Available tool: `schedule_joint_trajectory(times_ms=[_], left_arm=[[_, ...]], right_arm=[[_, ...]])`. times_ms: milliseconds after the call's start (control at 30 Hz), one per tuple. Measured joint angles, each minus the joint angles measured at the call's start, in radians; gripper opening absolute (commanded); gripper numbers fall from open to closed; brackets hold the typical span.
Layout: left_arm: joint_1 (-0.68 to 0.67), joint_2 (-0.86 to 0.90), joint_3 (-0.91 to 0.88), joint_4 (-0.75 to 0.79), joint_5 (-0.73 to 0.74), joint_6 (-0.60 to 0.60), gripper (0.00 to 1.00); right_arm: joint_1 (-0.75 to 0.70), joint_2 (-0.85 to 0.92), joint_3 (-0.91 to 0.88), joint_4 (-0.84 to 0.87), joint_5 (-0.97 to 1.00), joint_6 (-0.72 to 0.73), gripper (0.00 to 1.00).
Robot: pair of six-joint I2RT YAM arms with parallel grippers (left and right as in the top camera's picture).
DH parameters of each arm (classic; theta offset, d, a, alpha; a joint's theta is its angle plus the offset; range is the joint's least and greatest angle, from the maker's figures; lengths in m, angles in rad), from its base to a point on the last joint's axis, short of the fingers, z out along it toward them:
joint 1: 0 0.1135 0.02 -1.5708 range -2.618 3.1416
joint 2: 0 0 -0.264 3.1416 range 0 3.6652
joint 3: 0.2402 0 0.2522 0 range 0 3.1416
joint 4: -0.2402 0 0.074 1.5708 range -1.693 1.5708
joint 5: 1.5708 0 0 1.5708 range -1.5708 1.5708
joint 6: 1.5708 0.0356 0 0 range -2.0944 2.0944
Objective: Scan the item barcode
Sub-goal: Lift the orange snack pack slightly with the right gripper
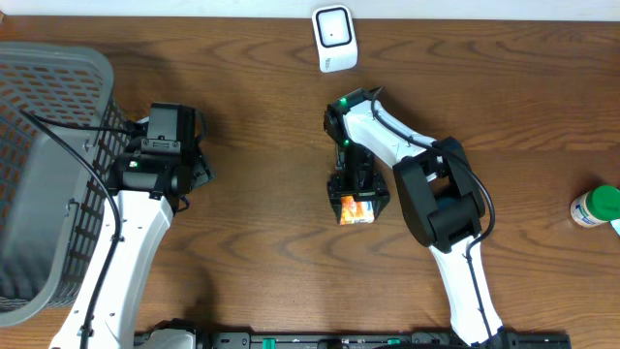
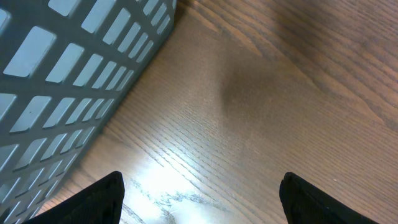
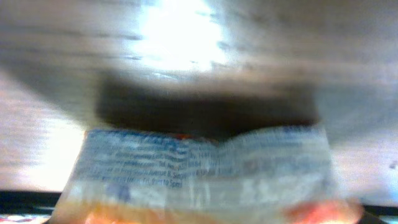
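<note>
The blurred packet (image 3: pixel 199 168) is filling the right wrist view, sitting between the right fingers (image 1: pixel 337 197) at the middle of the surface (image 1: pixel 262 145); whether they are clamping it, I cannot tell. The left fingers (image 2: pixel 99 199) are hanging apart, empty, beside the grey basket (image 1: pixel 39 116), while the white scanner (image 1: pixel 333 37) is standing well beyond the packet.

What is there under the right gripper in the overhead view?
An orange packet shows below the right gripper, over the table. The gripper covers its far part, and no barcode can be seen. The wrist view is too blurred to tell whether it is held.
</note>
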Motion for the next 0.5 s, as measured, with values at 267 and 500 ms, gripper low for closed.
schedule_joint_trajectory(times_ms=[267,500], left_arm=[[0.000,0.000,0.000,0.000,0.000,0.000,0.80],[0.000,0.000,0.000,0.000,0.000,0.000,0.80]], right_arm=[[0.011,-0.008,0.000,0.049,0.070,0.000,0.88],[0.020,-0.012,0.000,0.060,0.113,0.003,0.60]])
